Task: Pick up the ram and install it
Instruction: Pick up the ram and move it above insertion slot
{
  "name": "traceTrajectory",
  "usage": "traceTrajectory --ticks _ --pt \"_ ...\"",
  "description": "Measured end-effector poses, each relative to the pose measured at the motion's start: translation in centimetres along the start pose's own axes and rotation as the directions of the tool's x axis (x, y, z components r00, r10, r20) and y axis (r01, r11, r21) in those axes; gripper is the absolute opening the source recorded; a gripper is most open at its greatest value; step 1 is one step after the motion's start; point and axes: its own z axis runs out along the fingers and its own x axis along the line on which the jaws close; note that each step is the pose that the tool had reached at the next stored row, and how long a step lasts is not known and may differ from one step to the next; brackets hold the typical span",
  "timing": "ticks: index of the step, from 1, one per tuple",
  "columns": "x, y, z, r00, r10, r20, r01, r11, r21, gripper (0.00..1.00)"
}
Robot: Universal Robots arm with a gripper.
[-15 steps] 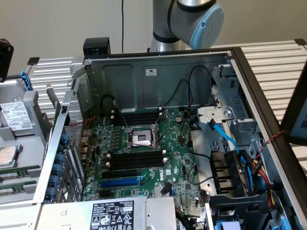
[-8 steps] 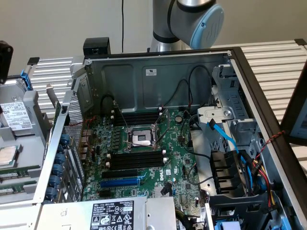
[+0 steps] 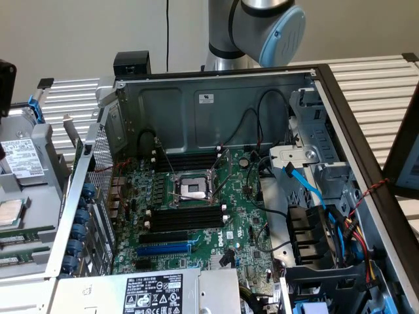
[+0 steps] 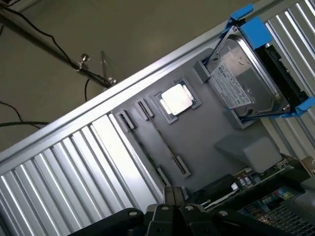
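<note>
The ram (image 4: 162, 141) is a thin stick standing on edge between small dark holders on a grey tray (image 4: 206, 142). My gripper (image 4: 173, 191) hovers above the tray's edge, close to the near end of the ram. Its two dark fingers are pressed together with nothing between them. In the exterior view the open computer case (image 3: 216, 98) shows the motherboard with black memory slots (image 3: 186, 216) with white end clips on both sides of the CPU socket (image 3: 193, 188). The arm's grey and blue joint (image 3: 275, 23) sits above the case's back wall.
On the tray lie a loose CPU chip (image 4: 177, 100) and a hard drive in a blue caddy (image 4: 246, 78). The tray (image 3: 39, 209) stands to the exterior view's left of the case. Cables (image 3: 308, 190), a blue slot (image 3: 163, 248) and a drive cage (image 3: 314, 235) crowd the case.
</note>
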Motion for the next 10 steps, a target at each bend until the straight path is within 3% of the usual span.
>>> traceTrajectory --ticks 5,10 --pt "0.0 -0.03 0.62 0.9959 -0.09 -0.004 0.09 0.9959 0.0021 0.11" --pt "0.0 -0.06 1.4 0.9835 -0.181 -0.0076 0.181 0.9835 0.0038 0.11"
